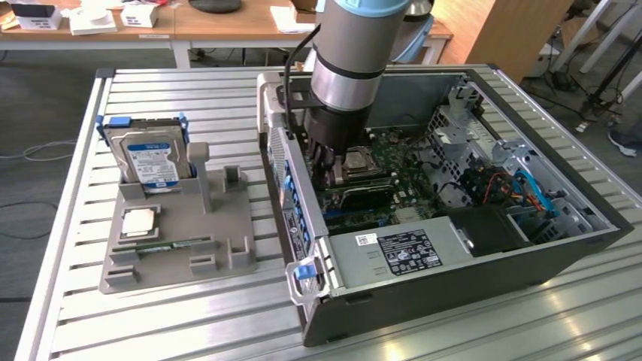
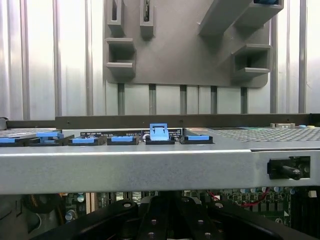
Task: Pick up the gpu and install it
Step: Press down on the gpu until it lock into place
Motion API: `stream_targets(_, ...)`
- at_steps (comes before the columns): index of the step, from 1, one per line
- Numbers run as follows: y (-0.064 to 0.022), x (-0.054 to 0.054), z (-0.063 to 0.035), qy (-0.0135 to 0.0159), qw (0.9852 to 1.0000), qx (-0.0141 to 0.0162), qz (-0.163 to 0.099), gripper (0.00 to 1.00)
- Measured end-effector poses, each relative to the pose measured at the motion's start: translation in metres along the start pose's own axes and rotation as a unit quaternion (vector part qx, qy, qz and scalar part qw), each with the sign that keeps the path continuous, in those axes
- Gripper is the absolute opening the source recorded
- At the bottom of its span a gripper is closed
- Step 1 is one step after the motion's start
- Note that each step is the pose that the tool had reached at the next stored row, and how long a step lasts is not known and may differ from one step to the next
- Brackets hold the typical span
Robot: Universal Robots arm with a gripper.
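1. Reaches with gripper down into open computer case, over motherboard.
2. Holds jaws clenched; cannot tell whether on anything.
3. Shows gpu as dark card across motherboard, just beneath gripper, beside CPU socket.

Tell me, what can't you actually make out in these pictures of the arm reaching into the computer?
- The gpu: the dark card below the gripper is partly covered by it; seating not visible.
- The computer case: in the wrist view its metal wall hides most of the motherboard.
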State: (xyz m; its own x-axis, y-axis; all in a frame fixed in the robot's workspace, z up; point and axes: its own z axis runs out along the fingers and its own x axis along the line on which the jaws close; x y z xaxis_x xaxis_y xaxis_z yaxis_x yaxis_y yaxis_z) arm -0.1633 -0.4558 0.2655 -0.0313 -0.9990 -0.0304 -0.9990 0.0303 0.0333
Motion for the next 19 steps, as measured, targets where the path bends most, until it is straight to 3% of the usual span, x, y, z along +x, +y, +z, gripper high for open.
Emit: stream_targets(19,-0.0001,0.0002,0.0037,0.0003,1.0,-0.0002,0.0,0.11)
